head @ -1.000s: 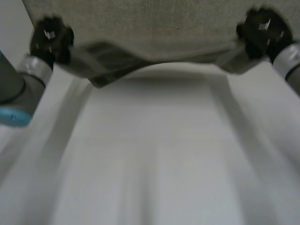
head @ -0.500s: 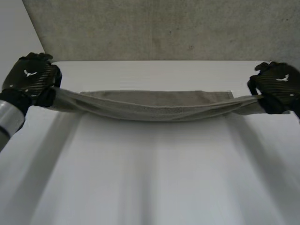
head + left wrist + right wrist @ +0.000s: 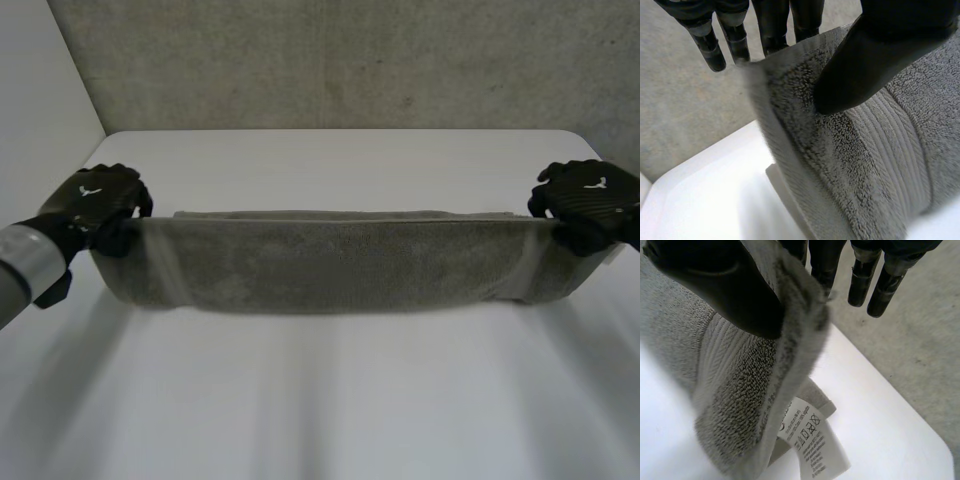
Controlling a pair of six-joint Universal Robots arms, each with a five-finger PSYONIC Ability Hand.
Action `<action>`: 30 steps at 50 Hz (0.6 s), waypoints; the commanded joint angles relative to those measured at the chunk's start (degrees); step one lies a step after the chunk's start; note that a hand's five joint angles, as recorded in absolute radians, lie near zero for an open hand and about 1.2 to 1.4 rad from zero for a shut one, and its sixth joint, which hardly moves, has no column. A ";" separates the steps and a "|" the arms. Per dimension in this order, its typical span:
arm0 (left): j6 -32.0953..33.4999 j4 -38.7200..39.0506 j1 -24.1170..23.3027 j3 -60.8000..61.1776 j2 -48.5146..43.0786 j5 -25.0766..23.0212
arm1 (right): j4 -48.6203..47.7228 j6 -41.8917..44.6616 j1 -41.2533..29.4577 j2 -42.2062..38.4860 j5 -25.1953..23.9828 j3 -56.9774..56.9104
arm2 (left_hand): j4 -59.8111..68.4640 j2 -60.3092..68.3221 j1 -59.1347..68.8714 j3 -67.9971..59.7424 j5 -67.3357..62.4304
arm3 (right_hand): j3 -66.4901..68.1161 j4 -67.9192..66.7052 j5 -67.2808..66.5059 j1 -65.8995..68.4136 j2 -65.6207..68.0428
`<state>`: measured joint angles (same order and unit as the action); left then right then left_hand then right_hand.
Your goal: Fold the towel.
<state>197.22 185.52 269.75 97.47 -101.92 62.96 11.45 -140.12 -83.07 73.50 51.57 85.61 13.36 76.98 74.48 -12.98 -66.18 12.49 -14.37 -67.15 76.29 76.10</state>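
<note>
A grey-green towel [image 3: 335, 262] hangs stretched between my two hands above the white table [image 3: 330, 400], its lower part draping down toward the tabletop. My left hand [image 3: 92, 203] is shut on the towel's left top corner; in the left wrist view its thumb [image 3: 875, 60] presses the terry cloth [image 3: 880, 150] against the fingers [image 3: 740, 35]. My right hand [image 3: 588, 200] is shut on the right top corner, with its thumb [image 3: 725, 285] pinching the towel's edge [image 3: 765, 390]. A white care label [image 3: 812, 442] dangles from that corner.
A grey textured wall [image 3: 350, 60] rises behind the table's far edge. Bare white tabletop lies in front of the towel, toward me, and beyond it.
Both hands have come down and toward me with the towel; it hung as a thin sagging band half a second ago and now shows as a broad flat panel.
</note>
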 commanded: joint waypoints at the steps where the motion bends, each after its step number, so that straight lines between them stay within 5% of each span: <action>1: 0.10 -0.15 -4.05 -13.42 -13.98 4.09 | 0.33 0.73 -5.52 -11.78 4.94 -10.97 | -3.36 3.02 5.52 2.98 -3.82 | -2.49 4.37 -2.85 3.71 3.90; 13: 1.50 0.63 -6.61 -32.15 -32.79 9.11 | -3.00 0.47 -9.48 -28.39 8.36 -28.55 | -3.36 3.02 5.52 2.98 -3.82 | -2.49 4.37 -2.85 3.71 3.90; 30: 4.67 4.59 -8.19 -41.84 -42.39 10.43 | -6.44 0.29 -11.68 -40.54 12.06 -41.93 | -3.36 3.02 5.52 2.98 -3.82 | -2.49 4.37 -2.85 3.71 3.90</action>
<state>201.82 188.06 262.06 57.33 -142.80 72.90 5.70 -139.82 -94.40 34.88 63.79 45.82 13.36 77.20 74.49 -12.98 -66.19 12.49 -14.37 -67.16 76.28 76.38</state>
